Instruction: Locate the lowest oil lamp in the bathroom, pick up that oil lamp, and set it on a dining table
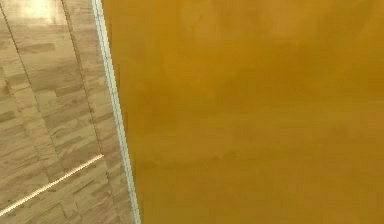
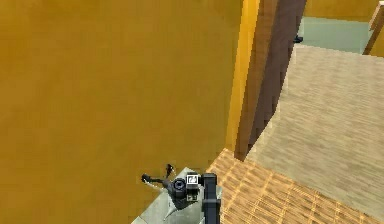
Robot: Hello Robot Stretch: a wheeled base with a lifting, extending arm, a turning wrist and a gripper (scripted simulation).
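Note:
My gripper (image 2: 157, 175) sits low in the arm side view, at the end of the dark arm bar (image 2: 210, 205), beside the white marker squares. Its thin fingers (image 2: 148, 180) point toward the view's left. Only bare ochre wall and a pale strip of floor lie behind them, so it holds nothing. I see no oil lamp.
A plain ochre wall (image 1: 250, 110) stands very close ahead, with a pale baseboard (image 1: 115, 110) and wood floor (image 1: 50, 120) at the forward view's left. In the arm side view, the ochre wall (image 2: 110, 90) ends at a brown door (image 2: 272, 70) with a dark handle (image 2: 297, 39). Wood floor (image 2: 320, 120) runs on past it.

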